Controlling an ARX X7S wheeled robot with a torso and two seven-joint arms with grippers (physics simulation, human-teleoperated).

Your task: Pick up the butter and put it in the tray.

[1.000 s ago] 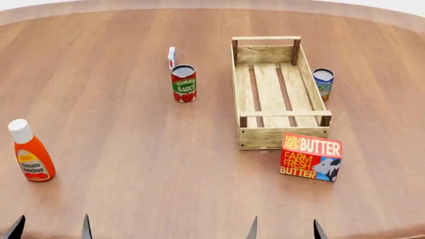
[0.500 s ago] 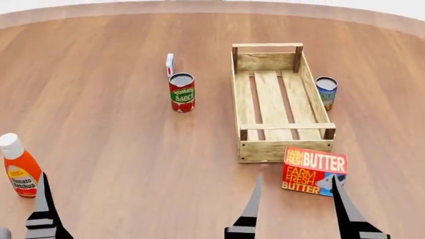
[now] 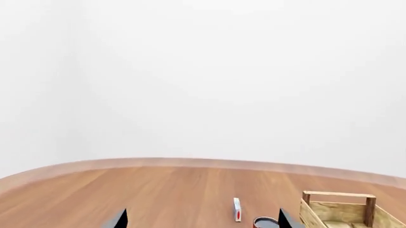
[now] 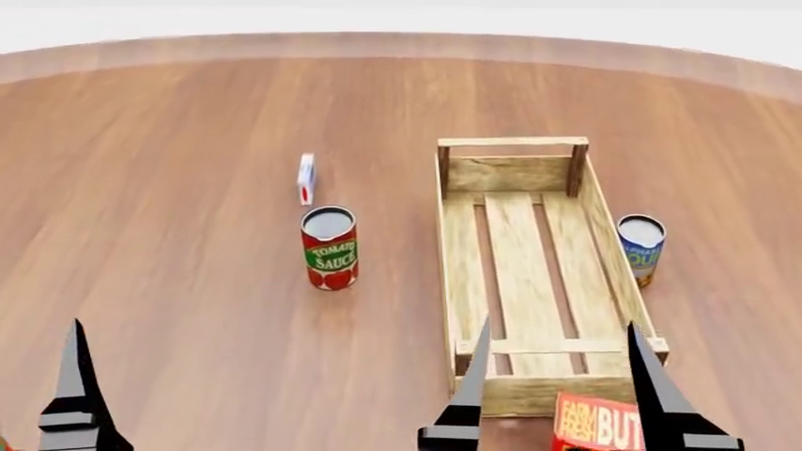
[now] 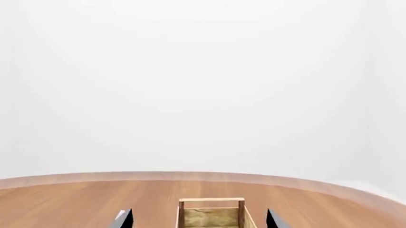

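Right gripper (image 4: pixel 558 376) hangs low over the near edge of the table (image 4: pixel 188 188), prongs spread wide apart, nothing between them. The butter (image 4: pixel 599 425) stands just below and between those two prongs, only its upper corner in the head view, red-orange with white lettering; whether it touches the crate's end wall can't be made out. The tray (image 4: pixel 532 282) runs straight ahead of the right gripper, long axis pointing away, slatted floor bare. Left gripper (image 3: pixel 201 219) sits well off to the side, released too, its two tips parted in its wrist view and holding nothing. Beyond it, the tomato sauce can (image 4: pixel 330 248) and a small white box (image 4: pixel 306 178); past the tray's far side from it, a blue can (image 4: pixel 640 246). Risks, as I read them: the butter stands close against the tray's near wall, so a prong coming down on that side could strike the wood or jam between box and crate. The box looks tall on edge and could tip if nudged off centre. Lifted too low, its bottom edge may catch the tray's wall on the way over.
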